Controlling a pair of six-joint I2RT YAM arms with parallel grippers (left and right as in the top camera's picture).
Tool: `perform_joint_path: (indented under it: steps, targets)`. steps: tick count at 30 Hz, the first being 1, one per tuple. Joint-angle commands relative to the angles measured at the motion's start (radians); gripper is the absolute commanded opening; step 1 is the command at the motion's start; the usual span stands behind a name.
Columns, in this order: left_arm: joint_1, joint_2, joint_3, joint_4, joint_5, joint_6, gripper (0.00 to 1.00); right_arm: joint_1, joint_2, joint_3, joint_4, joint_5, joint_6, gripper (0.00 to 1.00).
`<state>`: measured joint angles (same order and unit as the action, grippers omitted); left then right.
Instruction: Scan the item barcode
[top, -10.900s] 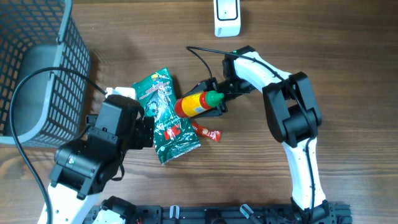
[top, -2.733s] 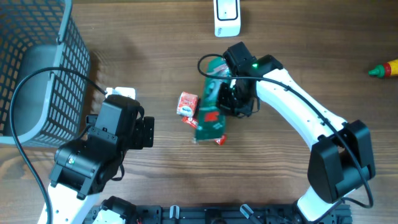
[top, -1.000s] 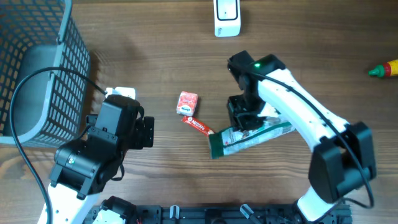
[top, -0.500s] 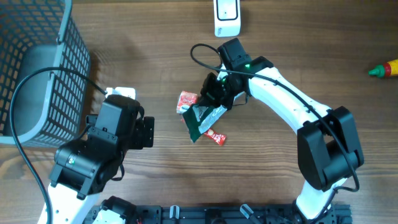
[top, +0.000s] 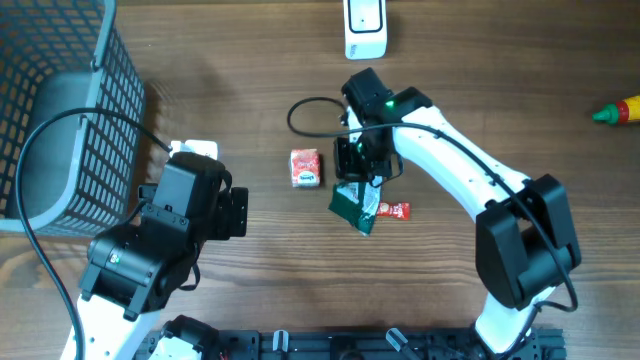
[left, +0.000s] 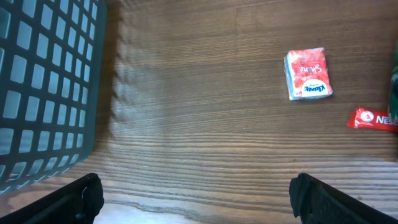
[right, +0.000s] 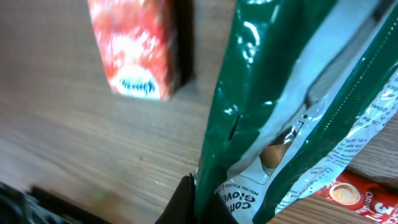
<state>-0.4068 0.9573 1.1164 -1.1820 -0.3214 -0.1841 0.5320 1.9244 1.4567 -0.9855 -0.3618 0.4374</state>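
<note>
1. R gripper (top: 360, 172): jaws closed tight on one edge of the green packet (top: 354, 206). In the wrist cam a dark finger (right: 181, 203) sits against the foil.
2. Packet location: under the R gripper, about mid-table, tilted, with its lower end toward the robot.
3. Nearby: red box (top: 305, 167) lies flat just to the packet's left w/ a small gap. Red sachet (top: 393, 210) lies just beside the packet's right edge; can't tell if they touch.
4. White scanner (top: 365, 26) is at the far table edge, well apart from the packet. In the overhead cam, the R wrist and its looped cable sit between the two.
5. Sauce bottle (top: 618, 111) lies far right. Grey basket (top: 60, 110) is far left.
6. L gripper (left: 198, 198): jaws spread wide, holding nothing, over bare wood beside the basket.
7. Packet look: glossy dark-green foil, creased, w/ a white panel carrying small print.
</note>
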Motion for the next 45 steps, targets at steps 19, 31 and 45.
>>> perform_joint_path:
  steps: [19,31,45]
  targets:
    - [-0.001,-0.002,0.0,0.003,-0.009,0.012,1.0,0.02,-0.103,0.045,-0.158,0.124,-0.304,0.04]
    - [-0.001,-0.002,0.0,0.003,-0.009,0.012,1.0,0.021,-0.198,0.04,-0.101,0.232,-0.28,0.87]
    - [-0.001,-0.002,0.0,0.003,-0.009,0.012,1.0,-0.338,0.092,-0.006,0.167,-0.225,-0.521,1.0]
